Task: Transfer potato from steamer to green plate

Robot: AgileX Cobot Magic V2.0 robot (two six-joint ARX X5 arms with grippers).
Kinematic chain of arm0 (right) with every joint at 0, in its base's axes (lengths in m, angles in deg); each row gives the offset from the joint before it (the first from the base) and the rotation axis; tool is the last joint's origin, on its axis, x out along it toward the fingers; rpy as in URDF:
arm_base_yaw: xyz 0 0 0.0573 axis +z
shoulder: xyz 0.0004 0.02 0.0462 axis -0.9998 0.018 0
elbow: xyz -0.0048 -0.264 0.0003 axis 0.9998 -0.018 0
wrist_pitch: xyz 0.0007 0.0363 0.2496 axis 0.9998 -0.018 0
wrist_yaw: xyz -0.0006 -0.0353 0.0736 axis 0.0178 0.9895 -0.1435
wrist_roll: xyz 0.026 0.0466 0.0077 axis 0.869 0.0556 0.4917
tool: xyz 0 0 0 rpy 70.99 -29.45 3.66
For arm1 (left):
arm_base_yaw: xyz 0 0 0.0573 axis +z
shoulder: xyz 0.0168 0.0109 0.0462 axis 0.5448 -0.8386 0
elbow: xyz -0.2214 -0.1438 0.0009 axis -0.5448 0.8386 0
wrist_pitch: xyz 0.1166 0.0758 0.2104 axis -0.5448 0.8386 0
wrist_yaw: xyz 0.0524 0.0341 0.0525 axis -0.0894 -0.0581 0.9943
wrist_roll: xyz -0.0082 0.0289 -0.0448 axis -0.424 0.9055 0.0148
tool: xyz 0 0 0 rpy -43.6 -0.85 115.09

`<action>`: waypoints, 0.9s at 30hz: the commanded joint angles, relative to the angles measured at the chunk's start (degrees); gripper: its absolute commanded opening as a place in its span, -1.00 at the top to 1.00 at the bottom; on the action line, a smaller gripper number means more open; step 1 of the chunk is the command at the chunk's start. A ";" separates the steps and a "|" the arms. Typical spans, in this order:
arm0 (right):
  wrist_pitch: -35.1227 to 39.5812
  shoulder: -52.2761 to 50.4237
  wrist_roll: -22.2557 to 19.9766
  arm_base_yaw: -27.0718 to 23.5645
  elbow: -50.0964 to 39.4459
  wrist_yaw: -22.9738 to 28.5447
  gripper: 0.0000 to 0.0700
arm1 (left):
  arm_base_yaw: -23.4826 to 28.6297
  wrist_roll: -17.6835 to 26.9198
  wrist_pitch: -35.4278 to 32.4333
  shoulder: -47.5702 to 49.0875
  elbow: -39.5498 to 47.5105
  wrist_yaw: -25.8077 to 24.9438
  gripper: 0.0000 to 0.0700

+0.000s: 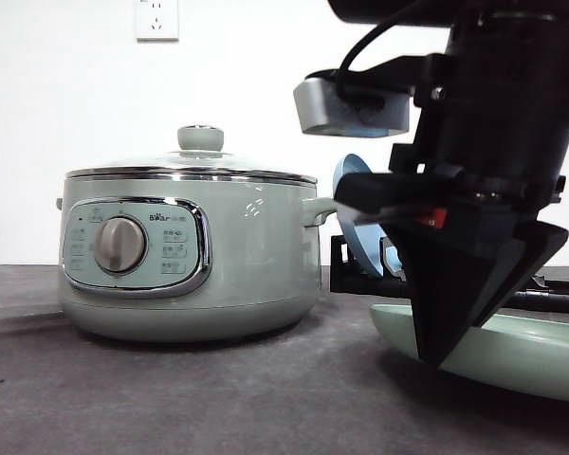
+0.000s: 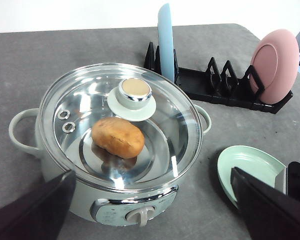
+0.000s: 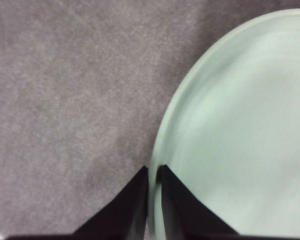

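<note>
The steamer (image 1: 256,275) stands at the left of the table, its glass lid (image 2: 165,115) on. Through the lid I see the potato (image 2: 118,137) lying inside the steamer (image 2: 25,130), just beside the green knob (image 2: 135,92). My left gripper (image 2: 152,170) hovers above the pot, open, its fingers spread wide with nothing between them. The green plate (image 1: 531,355) lies tilted on the table to the right of the pot. My right gripper (image 1: 434,358) points down at its near-left rim. In the right wrist view the right gripper (image 3: 152,170) is shut on the rim of the green plate (image 3: 240,125).
A black dish rack (image 2: 215,90) stands behind the pot and plate, holding an upright blue plate (image 2: 166,40) and a pink plate (image 2: 275,65). The blue plate (image 1: 346,180) and rack (image 1: 360,275) sit just behind my right arm. Grey table lies in front of the pot.
</note>
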 commanded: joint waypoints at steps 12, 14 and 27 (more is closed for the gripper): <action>1.80 0.12 1.43 0.52 1.62 -3.52 -0.53 | -1.16 0.52 -0.43 -0.24 -1.29 -0.17 -0.80; 1.78 -1.31 1.41 0.02 2.44 -5.26 -0.63 | -1.34 0.52 -0.40 -0.24 -1.29 -0.17 -0.80; 0.05 -18.68 -0.76 -13.27 10.71 -10.86 -1.00 | -1.65 0.52 0.10 -0.33 -1.29 -0.17 -0.80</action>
